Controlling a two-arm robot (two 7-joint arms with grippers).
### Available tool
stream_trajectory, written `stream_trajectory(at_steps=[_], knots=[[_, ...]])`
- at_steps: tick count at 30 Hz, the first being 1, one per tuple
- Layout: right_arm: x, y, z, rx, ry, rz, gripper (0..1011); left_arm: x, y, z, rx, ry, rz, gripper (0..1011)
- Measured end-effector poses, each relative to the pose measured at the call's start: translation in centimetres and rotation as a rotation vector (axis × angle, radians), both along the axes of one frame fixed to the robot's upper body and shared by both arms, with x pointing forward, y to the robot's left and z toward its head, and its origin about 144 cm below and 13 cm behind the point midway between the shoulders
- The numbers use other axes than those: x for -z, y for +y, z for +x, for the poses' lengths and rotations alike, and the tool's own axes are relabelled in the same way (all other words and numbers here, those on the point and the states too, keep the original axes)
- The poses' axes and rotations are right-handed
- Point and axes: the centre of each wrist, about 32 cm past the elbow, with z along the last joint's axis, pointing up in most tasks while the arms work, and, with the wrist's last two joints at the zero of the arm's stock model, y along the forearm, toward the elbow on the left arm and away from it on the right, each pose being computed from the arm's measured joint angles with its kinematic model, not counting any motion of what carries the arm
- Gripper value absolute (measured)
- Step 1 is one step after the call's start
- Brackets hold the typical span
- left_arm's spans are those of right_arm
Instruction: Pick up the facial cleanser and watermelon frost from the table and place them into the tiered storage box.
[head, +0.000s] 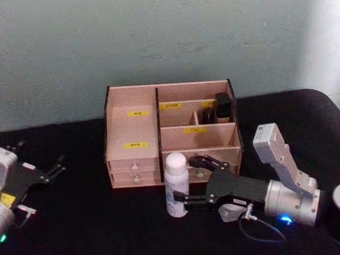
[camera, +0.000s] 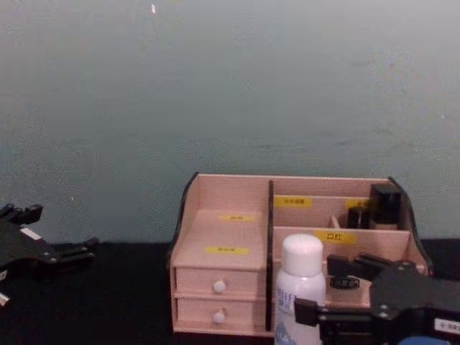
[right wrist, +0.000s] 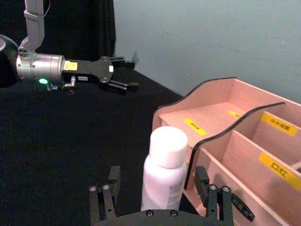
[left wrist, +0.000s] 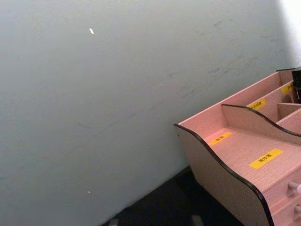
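Spread wide: black right gripper (right wrist: 157, 201), straddling upright white plastic facial cleanser bottle with white cap (right wrist: 164, 174), fingers clear of both sides. Bottle on black table (head: 95, 224), just before right-hand compartments of pale pink wooden tiered storage box (head: 129, 127). Judged light, rigid, smooth, easily tipped; best gripped mid-body, below cap. Black left gripper (head: 56, 168) parked far left, fingers apart.
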Motion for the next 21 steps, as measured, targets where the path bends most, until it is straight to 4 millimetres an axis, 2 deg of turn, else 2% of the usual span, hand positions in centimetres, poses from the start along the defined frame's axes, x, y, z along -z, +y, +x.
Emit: stream_trajectory(at_steps=[21], knots=[[0.7, 1.7, 1.5, -0.009, 0.045, -0.003, 1002, 0.0, 0.0, 0.0, 0.0, 0.0, 0.0, 1001]])
